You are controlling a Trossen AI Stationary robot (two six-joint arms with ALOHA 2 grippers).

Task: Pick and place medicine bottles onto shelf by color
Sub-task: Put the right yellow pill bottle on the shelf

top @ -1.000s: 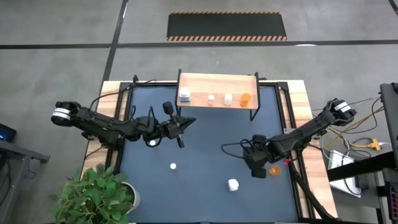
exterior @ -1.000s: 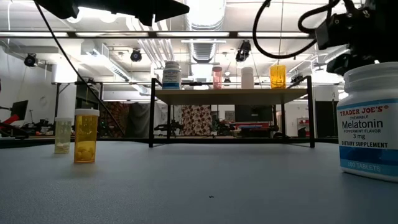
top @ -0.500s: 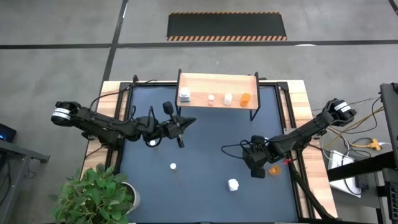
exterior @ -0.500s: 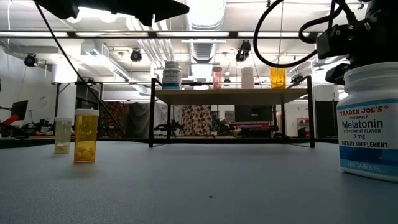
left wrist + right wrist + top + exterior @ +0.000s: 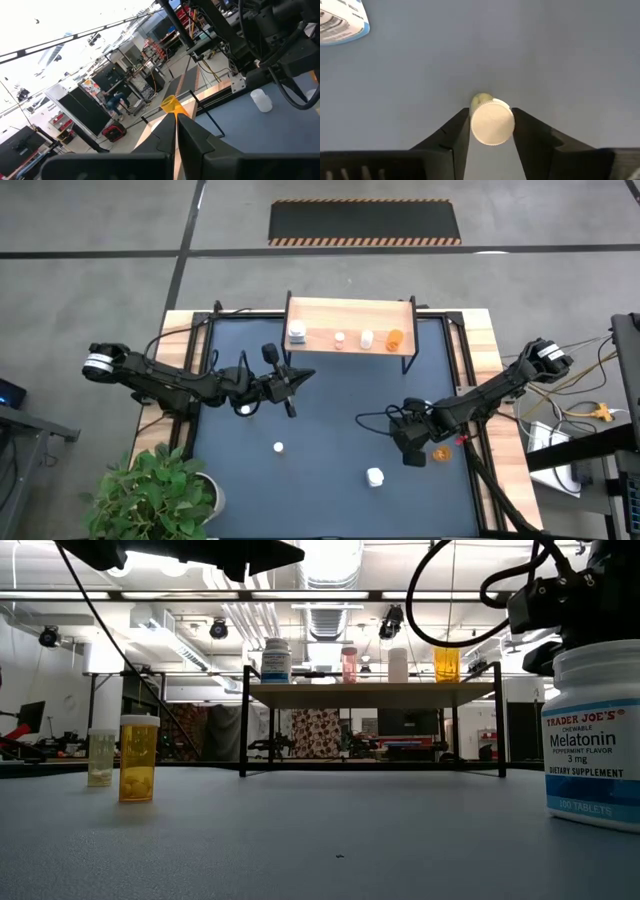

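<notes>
My right gripper (image 5: pixel 413 448) (image 5: pixel 492 131) points down over the right of the dark blue mat. It is shut on a small medicine bottle (image 5: pixel 492 121) with a white cap and a pale yellow body. My left gripper (image 5: pixel 303 374) (image 5: pixel 176 131) is shut on nothing and is held high over the mat's left half. The light-wood shelf (image 5: pixel 350 316) (image 5: pixel 372 695) stands on thin black legs at the far edge. It carries two white bottles (image 5: pixel 297 332), a small pale one (image 5: pixel 340 340) and an orange one (image 5: pixel 395 338). My right gripper comes from above, pointing down, with one finger (image 5: pixel 459 131) on each side of the bottle's white cap (image 5: pixel 476 131), pinching it between them. The bottle stands upright under the fingers. The cap and gripper hide whether its base rests on the mat.
Loose on the mat are a white Melatonin bottle (image 5: pixel 375 476) (image 5: pixel 596 735), a white-capped orange bottle (image 5: pixel 278 448) (image 5: pixel 138 758), a pale bottle (image 5: pixel 245 409) (image 5: pixel 100 757) under my left arm, and an orange bottle (image 5: pixel 441 452) beside my right gripper. A potted plant (image 5: pixel 150 490) stands at the near left corner.
In the low view my right gripper has sunk a little and shifted slightly above the Melatonin bottle, then kept still. The bottles and the shelf stand where they were.
</notes>
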